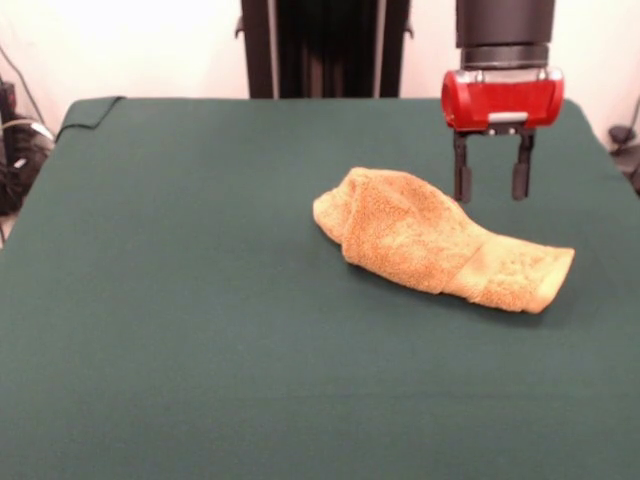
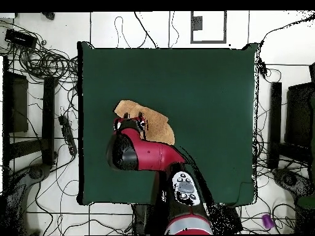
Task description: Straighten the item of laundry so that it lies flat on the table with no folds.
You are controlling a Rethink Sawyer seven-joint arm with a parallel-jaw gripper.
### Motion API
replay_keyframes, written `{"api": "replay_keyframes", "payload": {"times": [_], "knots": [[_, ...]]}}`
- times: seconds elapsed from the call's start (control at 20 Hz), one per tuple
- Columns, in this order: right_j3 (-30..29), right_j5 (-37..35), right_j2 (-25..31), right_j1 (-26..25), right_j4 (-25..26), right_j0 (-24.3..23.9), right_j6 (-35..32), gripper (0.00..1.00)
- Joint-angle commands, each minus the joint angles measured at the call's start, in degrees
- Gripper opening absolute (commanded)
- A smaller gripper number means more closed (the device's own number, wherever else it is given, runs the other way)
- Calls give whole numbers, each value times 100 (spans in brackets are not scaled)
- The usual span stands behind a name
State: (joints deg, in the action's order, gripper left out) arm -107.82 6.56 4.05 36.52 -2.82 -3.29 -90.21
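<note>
The gripper [image 1: 491,193] hangs above the towel [image 1: 440,250] with its 2 fingers [image 1: 462,180] spread apart and nothing between them. From where I stand, the fingertips hang well above the bundle, not touching the cloth.

The towel lies right below the gripper on the green table [image 1: 180,300], rolled and folded over itself into a thick lump. One end, fluffy and rounded, sits off to one side of the fingers; the other end, flatter and showing the woven band, sticks out to the other side. In the overhead view the arm covers only part of the towel [image 2: 161,126], with most of it showing past the wrist, and the bare table [image 2: 209,92] stretches well away beyond it.

So I'd say the job is at its start: the towel is far from flat, and the arm looks lined up for a first pinch. The next move, I reckon, calls for dropping straight down, closing on just the top layer near an edge, then drawing it outward over open table to unroll the fold without dragging the whole bundle along.
</note>
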Motion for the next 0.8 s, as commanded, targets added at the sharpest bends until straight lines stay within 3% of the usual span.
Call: {"api": "replay_keyframes", "payload": {"times": [0.05, 0.8], "knots": [[-16, -360, 769, -399, -92, -100, -1133, 100], [465, -657, 722, -491, -325, 189, -1035, 100]]}}
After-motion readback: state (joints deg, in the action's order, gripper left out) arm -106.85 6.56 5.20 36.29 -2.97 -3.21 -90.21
